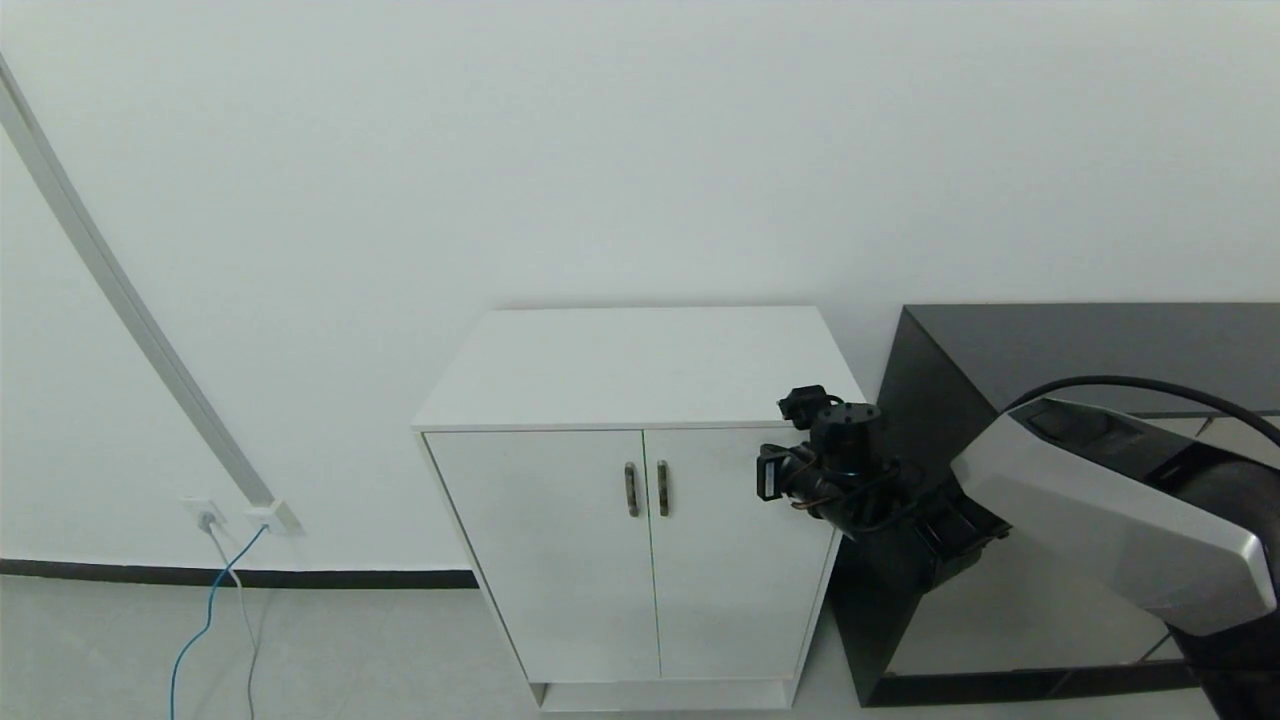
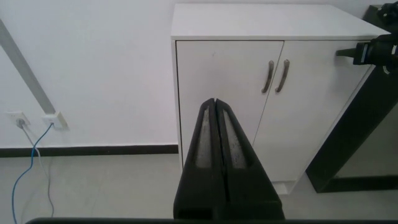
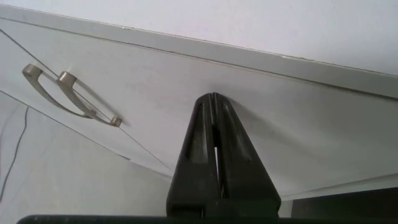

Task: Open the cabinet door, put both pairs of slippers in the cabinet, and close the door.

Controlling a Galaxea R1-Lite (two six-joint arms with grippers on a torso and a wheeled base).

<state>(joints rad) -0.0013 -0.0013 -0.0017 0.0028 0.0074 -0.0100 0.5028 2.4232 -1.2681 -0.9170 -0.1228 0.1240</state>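
The white cabinet [image 1: 640, 370] stands against the wall with both doors closed. Its two metal handles [image 1: 631, 489] [image 1: 662, 488] sit side by side at the middle seam. My right gripper [image 1: 766, 472] is shut, its tip close against the upper right part of the right door [image 1: 735, 570]. In the right wrist view the shut right gripper [image 3: 214, 98] points at the door face just under the top panel, with the handles [image 3: 68, 93] off to one side. My left gripper [image 2: 215, 102] is shut on nothing, held back from the left door [image 2: 217, 81].
A black low cabinet [image 1: 1050, 350] stands right beside the white one. On the wall at the left are a slanted cable duct [image 1: 120, 290] and sockets [image 1: 205, 515], with a blue cable [image 1: 210, 610] trailing onto the grey floor [image 1: 350, 650].
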